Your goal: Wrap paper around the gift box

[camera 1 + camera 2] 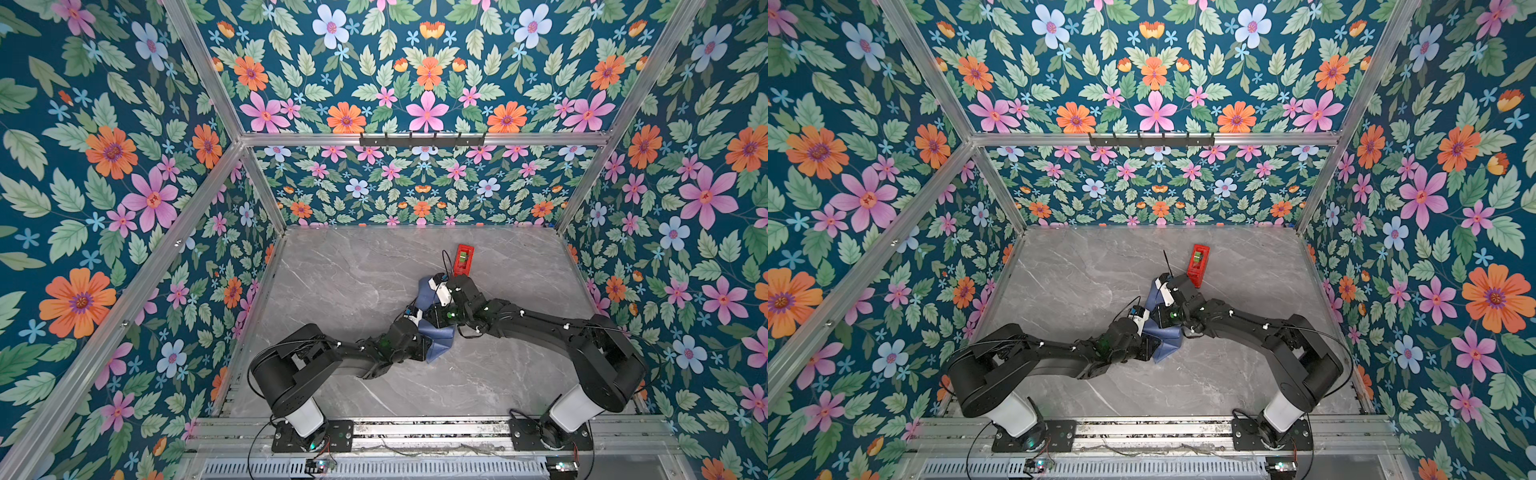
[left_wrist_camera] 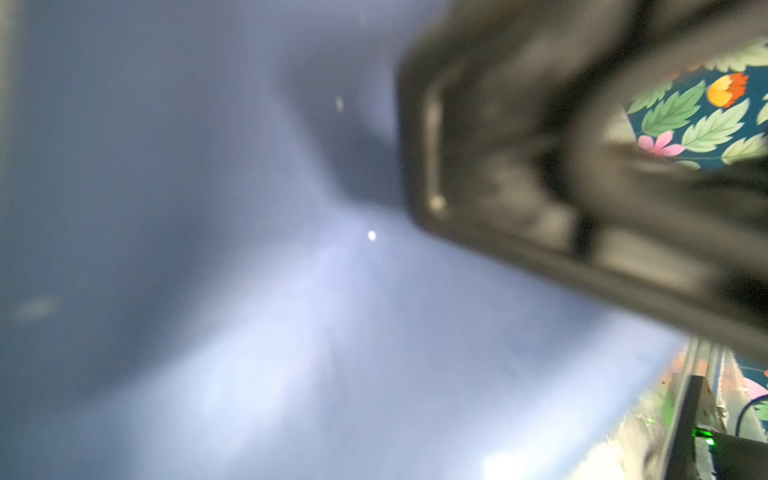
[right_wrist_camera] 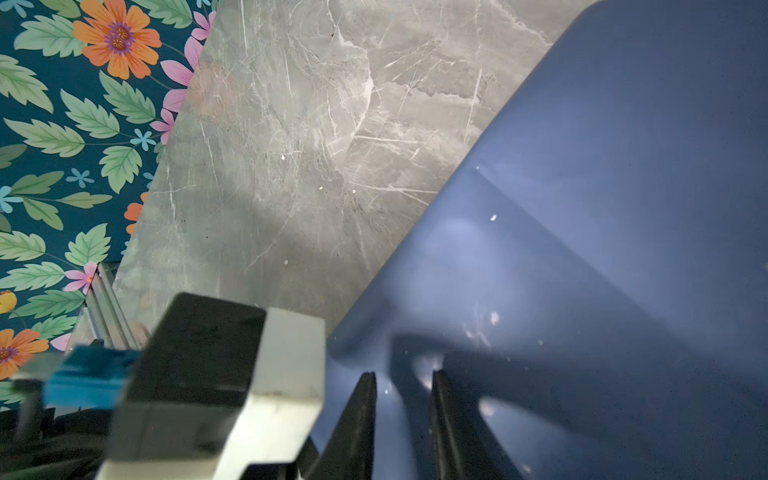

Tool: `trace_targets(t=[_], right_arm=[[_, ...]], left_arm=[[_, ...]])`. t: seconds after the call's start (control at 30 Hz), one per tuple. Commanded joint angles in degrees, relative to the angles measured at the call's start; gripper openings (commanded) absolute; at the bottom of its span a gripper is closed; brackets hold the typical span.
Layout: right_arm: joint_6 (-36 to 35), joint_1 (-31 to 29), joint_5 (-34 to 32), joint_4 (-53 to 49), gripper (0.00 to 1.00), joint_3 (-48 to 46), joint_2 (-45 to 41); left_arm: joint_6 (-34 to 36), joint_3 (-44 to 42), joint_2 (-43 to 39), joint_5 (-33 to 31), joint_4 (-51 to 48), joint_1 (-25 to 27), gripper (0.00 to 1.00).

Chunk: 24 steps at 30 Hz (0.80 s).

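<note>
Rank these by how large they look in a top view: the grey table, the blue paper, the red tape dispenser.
1. grey table, by far the largest.
2. blue paper, though part of it is hidden.
3. red tape dispenser, the smallest.

Two black jointed arms (image 1: 540,322), white cylindrical bases (image 1: 307,415), thin black cables (image 1: 1167,262), green indicator lights (image 1: 450,314), white-and-black wrist camera housing (image 3: 282,374), blue plug (image 3: 87,382).

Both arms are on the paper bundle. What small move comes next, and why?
Probably close the right gripper on the paper between its fingers: the paper bulges loosely in both top views, the gift box is hidden, and the tape dispenser lies apart.
</note>
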State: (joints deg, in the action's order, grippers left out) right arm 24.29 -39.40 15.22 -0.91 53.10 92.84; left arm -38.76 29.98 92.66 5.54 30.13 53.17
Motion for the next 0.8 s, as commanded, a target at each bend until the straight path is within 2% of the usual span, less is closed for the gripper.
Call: trace_targets(t=[0.0, 0.13, 0.43, 0.77], right_arm=[[0.54, -0.07, -0.63, -8.25, 0.26, -0.54, 0.77], [0.49, -0.08, -0.79, -8.48, 0.26, -0.54, 0.66], [0.66, -0.08, -0.9, -8.29, 0.26, -0.75, 0.74], [0.73, -0.07, -0.81, -8.32, 0.25, -0.54, 1.1]], left_arm=[[1.22, -1.15, -2.08, -1.65, 0.92, -0.08, 0.3], [1.76, -2.5, -4.06, -2.77, -0.53, -0.08, 0.3], [2.62, -3.06, -2.54, -3.25, -1.04, 0.35, 0.22], [2.66, -4.02, -0.51, -3.65, 1.59, 1.74, 0.24]])
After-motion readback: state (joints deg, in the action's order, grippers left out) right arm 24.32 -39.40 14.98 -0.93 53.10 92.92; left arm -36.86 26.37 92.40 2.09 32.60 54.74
